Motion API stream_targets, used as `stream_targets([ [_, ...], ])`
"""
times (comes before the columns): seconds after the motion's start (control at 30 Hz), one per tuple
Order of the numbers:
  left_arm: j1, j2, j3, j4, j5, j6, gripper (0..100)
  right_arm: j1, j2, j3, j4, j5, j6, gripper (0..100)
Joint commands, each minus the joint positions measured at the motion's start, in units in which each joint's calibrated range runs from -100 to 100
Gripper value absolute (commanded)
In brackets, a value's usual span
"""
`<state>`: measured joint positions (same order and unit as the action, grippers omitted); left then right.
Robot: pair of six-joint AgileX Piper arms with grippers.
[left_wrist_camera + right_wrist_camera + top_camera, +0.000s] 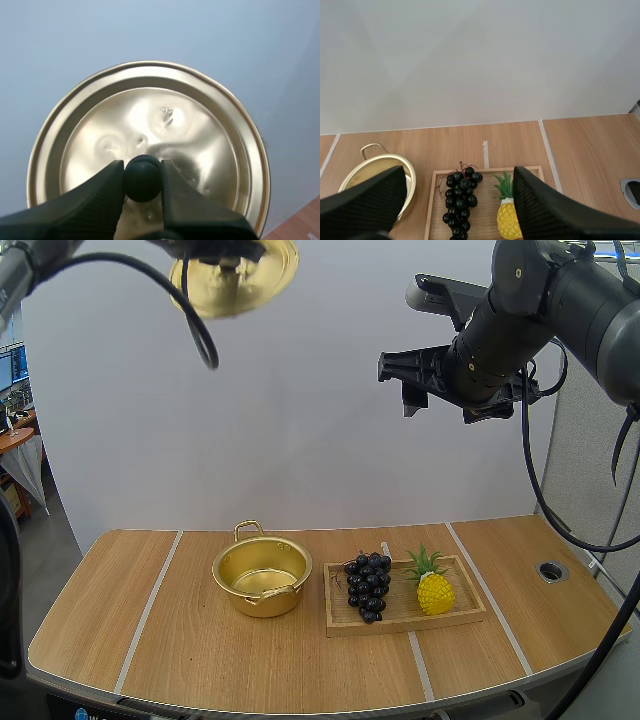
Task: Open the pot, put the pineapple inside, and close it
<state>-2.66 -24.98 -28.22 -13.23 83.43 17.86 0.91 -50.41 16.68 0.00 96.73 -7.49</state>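
My left tool [142,174] is pinched on the black knob [142,178] of the gold lid [150,125] and holds it high above the left of the worktop [150,640], well clear of everything. Below, the pot [262,575] stands open and looks empty, so I judge the first step done. Just right of it is the wooden tray [400,626], with the grapes [368,587] at its left end and the pineapple [434,591] at its right end, untouched. My right tool [457,174] hangs high over the tray, fingers spread wide and holding nothing. Left to do: take the pineapple, set it in the pot, bring the lid down. The left wrist view makes the grip on the knob plain, which the high view leaves unclear. The high view shows both tools' height above the worktop. The right wrist view shows the wide gap between the right tool's fingers.
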Motion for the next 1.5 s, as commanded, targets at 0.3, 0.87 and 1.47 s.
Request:
stream_targets([
  [0.3, -0.25, -0.5, -3.0, 0.3, -1.3, -0.7, 0, -0.2, -0.3, -0.4, -10.6, 2.9, -0.4, 100],
  [0.87, -0.25, -0.5, -3.0, 0.3, -1.3, -0.7, 0, -0.2, 2.6, 21.3, -10.1, -9.8, -0.4, 100],
  [1.47, -0.25, -0.5, -3.0, 0.3, -1.3, -0.7, 0, -3.8, 13.9, 23.9, -9.5, -20.1, -3.8, 100],
])
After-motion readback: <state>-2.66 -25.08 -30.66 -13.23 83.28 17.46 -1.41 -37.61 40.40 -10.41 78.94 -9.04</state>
